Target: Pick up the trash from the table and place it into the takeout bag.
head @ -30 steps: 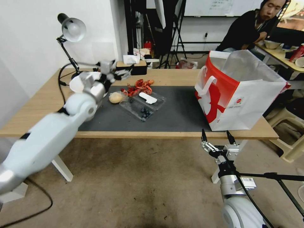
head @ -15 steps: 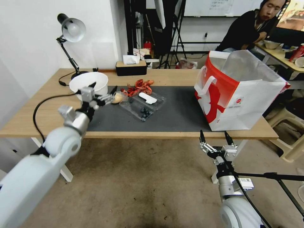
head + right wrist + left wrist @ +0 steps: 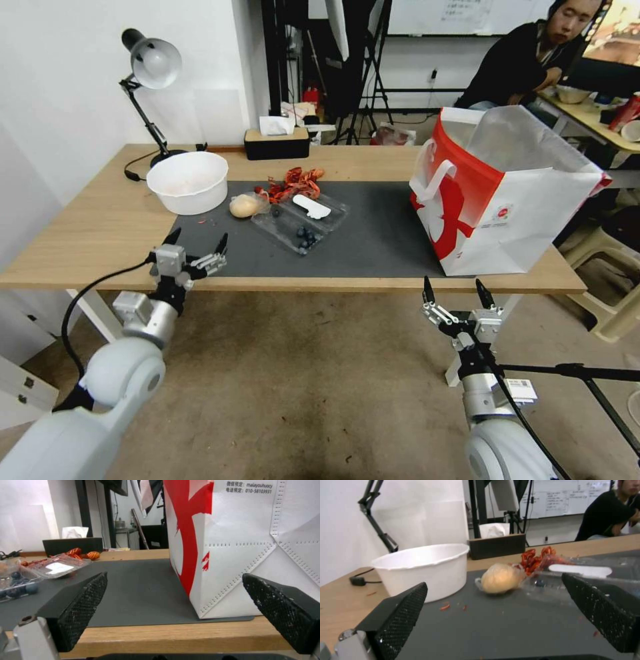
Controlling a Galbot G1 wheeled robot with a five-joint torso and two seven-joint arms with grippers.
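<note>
Now the left gripper (image 3: 197, 245) had drawn back to the table's (image 3: 100, 227) near edge, fingers spread and empty, plastic-wrapped bun (image 3: 244, 205) left on the grey mat (image 3: 373, 233) beside the white bowl (image 3: 188, 181), right gripper (image 3: 457, 296) parked open below the takeout bag (image 3: 507, 200).
</note>
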